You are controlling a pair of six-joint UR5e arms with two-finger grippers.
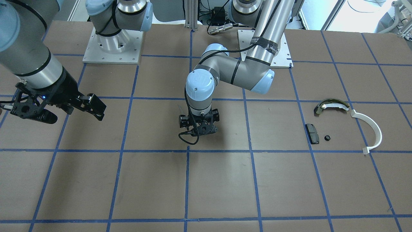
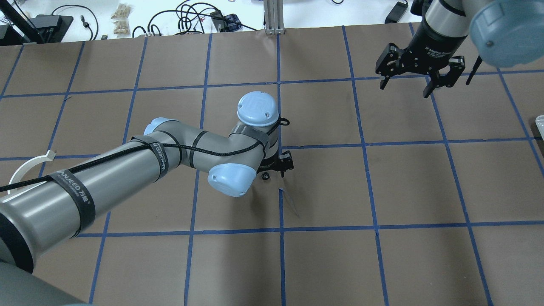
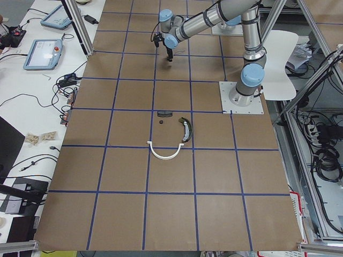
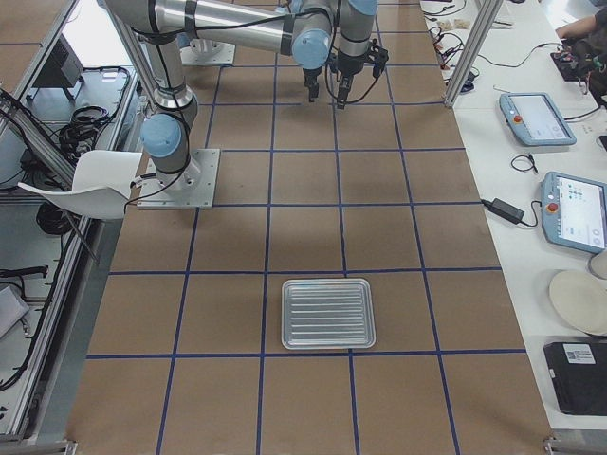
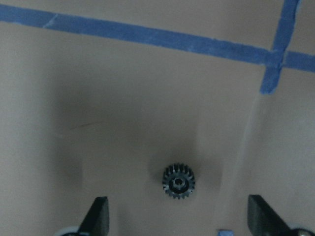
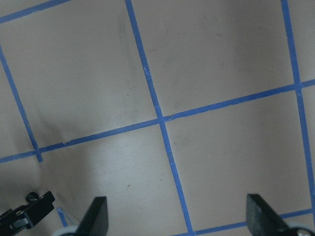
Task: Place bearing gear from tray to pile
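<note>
Bearing gear [image 5: 178,181] lies on the bare table directly under my left jaws, centred between the two fingers [image 5: 98,216] and touching neither. Those jaws are spread wide and hold nothing. My right jaws hang above the table well off to the other side, also spread and holding nothing.

The gear is out of the tray [image 4: 328,313], which sits far beyond my right jaws. So I judge the step in hand to be the pick-up at mid-table, with the carry to the pile not yet begun.

The gear lies flat, its bore pointing straight up at my left wrist and its teeth all round the rim. Being round, it has no long axis, so the turn of the wrist should not matter.

The next move, as I see it, is to go straight down until the fingertips flank the toothed rim, then close. It is a small part, so the closing must stay centred or it may skid aside.

The pile is well apart from my left jaws, out on my left: brake shoe [image 1: 331,105], white half-ring [image 1: 379,137], black pad [image 1: 312,133].
</note>
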